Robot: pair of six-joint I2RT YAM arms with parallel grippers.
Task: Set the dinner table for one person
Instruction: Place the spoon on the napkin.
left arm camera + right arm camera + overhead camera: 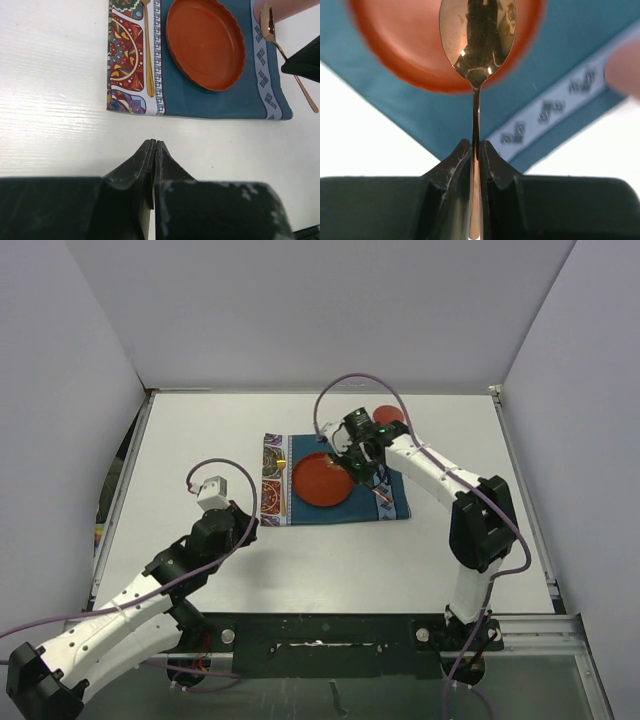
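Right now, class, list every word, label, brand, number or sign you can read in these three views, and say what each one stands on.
There are none to read.
The placemat has only ornament, coloured motifs and key-pattern borders, with no letters.
The orange plate, the gold spoon and the white table are unmarked.

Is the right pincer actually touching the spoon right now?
Touching. The right wrist view shows the right pincer closed on the handle of the spoon, with both fingers pressed against it and no gap on either side.
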